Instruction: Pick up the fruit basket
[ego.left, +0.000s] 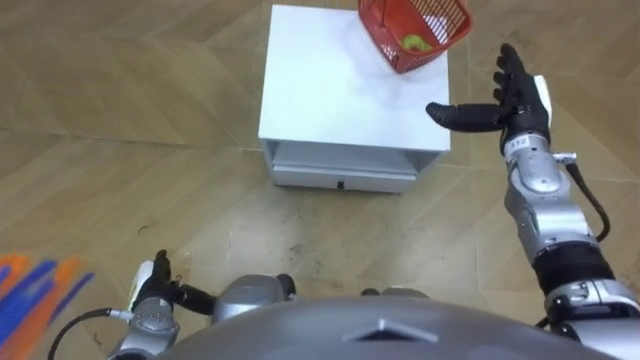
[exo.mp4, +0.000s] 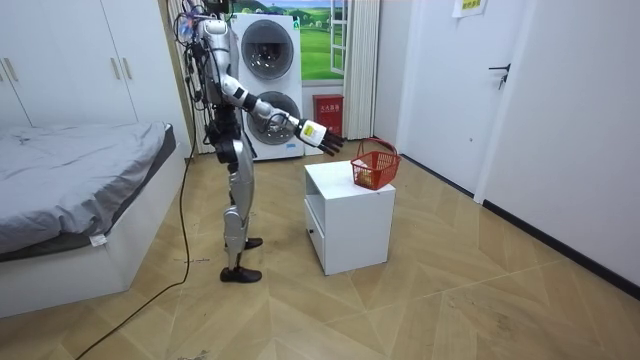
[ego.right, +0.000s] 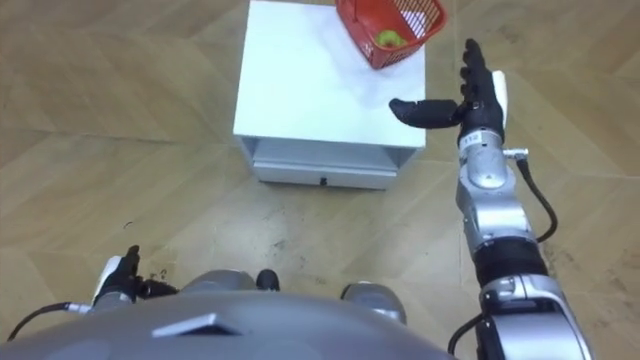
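Note:
A red mesh fruit basket (ego.left: 414, 32) (ego.right: 389, 28) with a green fruit inside stands on the far right corner of a white cabinet (ego.left: 340, 90) (ego.right: 320, 90). In the room view the basket (exo.mp4: 375, 166) sits on the cabinet (exo.mp4: 350, 215) top, handle up. My right hand (ego.left: 505, 100) (ego.right: 470, 95) is raised beside the cabinet's right edge, open, fingers straight and thumb pointing left, short of the basket and holding nothing. My left hand (ego.left: 155, 290) (ego.right: 118, 278) hangs low at my side, fingers in sight.
The cabinet has a drawer (ego.left: 340, 180) on the side facing me. Wooden floor surrounds it. In the room view a bed (exo.mp4: 70, 200) lies behind me and stacked washing machines (exo.mp4: 268, 85) stand by the wall. I stand a step from the cabinet.

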